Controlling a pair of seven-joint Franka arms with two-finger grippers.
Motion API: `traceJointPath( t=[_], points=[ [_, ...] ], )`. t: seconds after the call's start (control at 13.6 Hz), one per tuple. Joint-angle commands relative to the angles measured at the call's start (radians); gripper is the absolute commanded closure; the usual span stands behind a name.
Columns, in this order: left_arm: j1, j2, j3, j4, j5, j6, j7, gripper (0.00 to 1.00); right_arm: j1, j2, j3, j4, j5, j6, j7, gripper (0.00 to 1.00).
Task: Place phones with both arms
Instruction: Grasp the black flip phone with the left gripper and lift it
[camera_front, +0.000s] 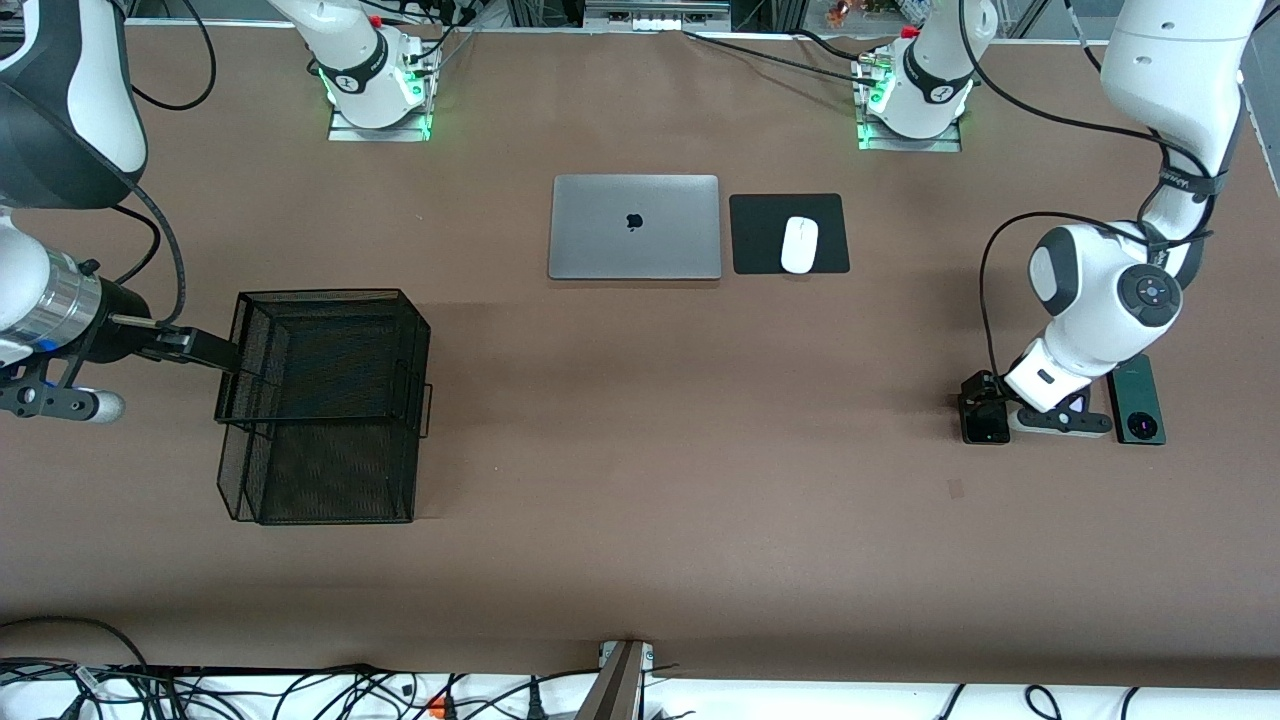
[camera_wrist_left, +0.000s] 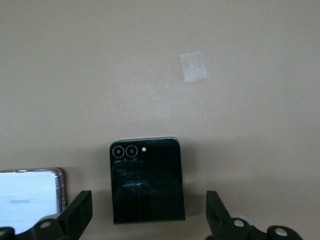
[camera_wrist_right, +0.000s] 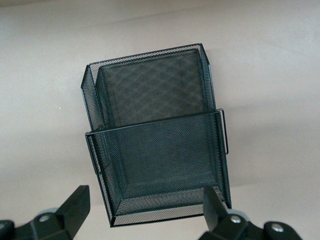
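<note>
A black flip phone (camera_front: 985, 427) (camera_wrist_left: 146, 181) lies toward the left arm's end of the table. A pale lilac phone (camera_front: 1080, 425) (camera_wrist_left: 27, 202) lies beside it, partly under the left arm. A dark green slab phone (camera_front: 1137, 399) lies past that one. My left gripper (camera_front: 985, 395) (camera_wrist_left: 148, 220) hangs low over the black phone's edge, open, with the phone in line between its fingers and nothing gripped. My right gripper (camera_front: 200, 350) (camera_wrist_right: 145, 215) is open and empty high above a black mesh two-tier basket (camera_front: 320, 400) (camera_wrist_right: 155, 135).
A shut silver laptop (camera_front: 634, 227) and a white mouse (camera_front: 799, 244) on a black pad (camera_front: 830, 215) sit near the arm bases. A small tape patch (camera_front: 955, 488) (camera_wrist_left: 193, 66) marks the table near the black phone. Cables trail along the table's front edge.
</note>
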Motion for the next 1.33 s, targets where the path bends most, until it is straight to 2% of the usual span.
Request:
traceJointPath(
  t=[0.0,0.74,0.96,1.11,1.25],
  points=[
    [0.007,0.028,0.002,-0.025,0.012,0.079,0.013,0.0,-0.008,0.008,0.004,0.022,0.011,-0.021,0.004,0.0],
    [0.009,0.114,0.001,-0.025,0.008,0.188,-0.005,0.0,-0.01,0.007,0.004,0.021,0.011,-0.023,0.004,0.0],
    [0.01,0.125,0.001,-0.019,0.001,0.186,-0.013,0.36,-0.01,0.007,0.001,0.019,0.013,-0.021,0.004,0.0],
    [0.01,0.125,0.001,-0.016,-0.002,0.185,-0.014,0.64,-0.01,0.007,0.001,0.019,0.013,-0.021,0.004,0.0],
    [0.009,0.123,0.001,0.01,-0.002,0.165,-0.027,0.81,-0.01,0.007,0.001,0.019,0.013,-0.021,0.005,0.0]
  ],
)
